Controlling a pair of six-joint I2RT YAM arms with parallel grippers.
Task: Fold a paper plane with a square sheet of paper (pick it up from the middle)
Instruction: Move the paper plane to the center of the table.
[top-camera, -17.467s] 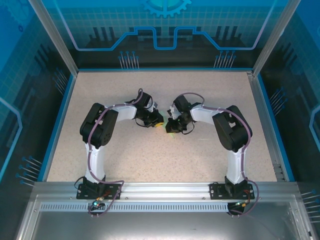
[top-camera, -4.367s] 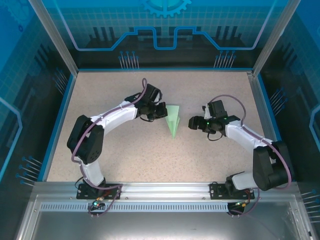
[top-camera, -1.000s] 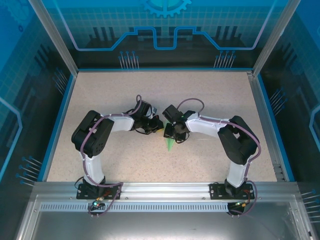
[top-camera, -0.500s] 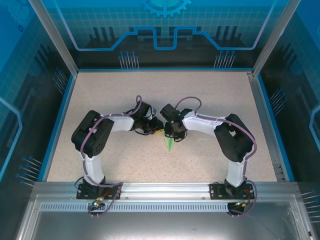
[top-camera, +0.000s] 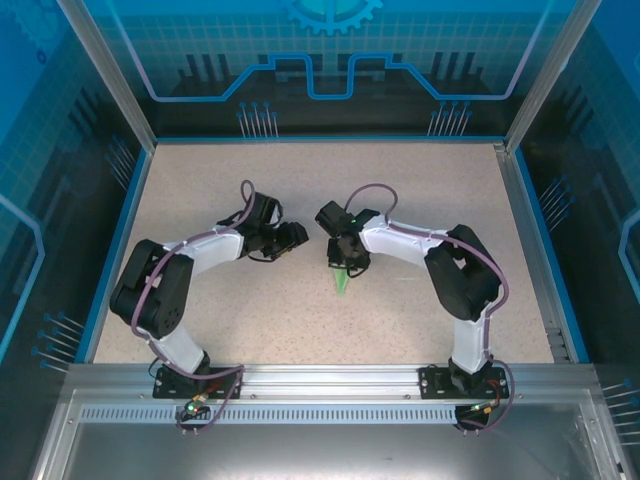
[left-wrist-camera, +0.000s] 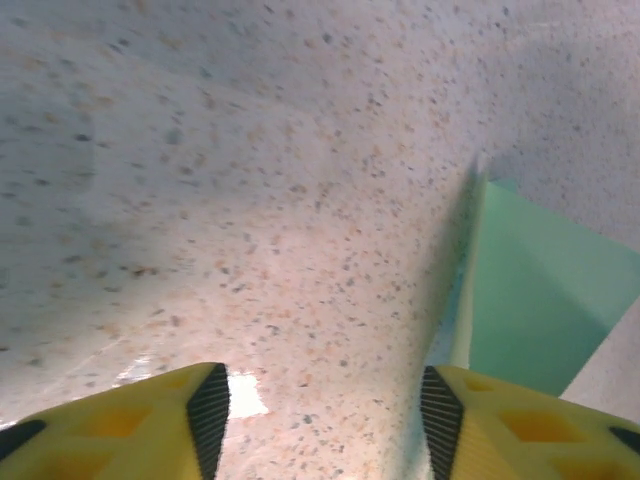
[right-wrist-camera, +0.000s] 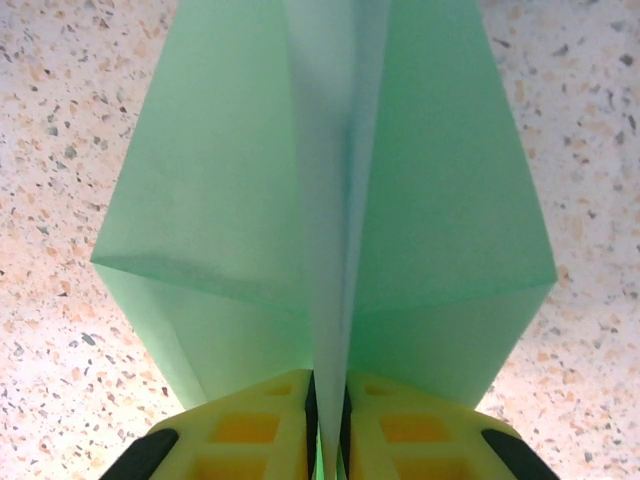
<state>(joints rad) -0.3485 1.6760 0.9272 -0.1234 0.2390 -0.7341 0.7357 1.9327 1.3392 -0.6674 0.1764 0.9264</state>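
Speckled tabletop (top-camera: 250, 320) carries one paper plane (right-wrist-camera: 220, 200). Its centre fold is pinched by the right gripper (right-wrist-camera: 327, 400); the left gripper (left-wrist-camera: 320, 400), at nine o'clock, stands spread.

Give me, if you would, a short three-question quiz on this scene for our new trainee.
1. True or false: the right claw is shut on the pale mint-green folded paper plane.
2. Which claw stands open with nothing between its fingers? A. left claw B. right claw
3. Fill in: the right claw pinches the plane along its ___ crease.
Key: 1 true; 2 A; 3 centre.
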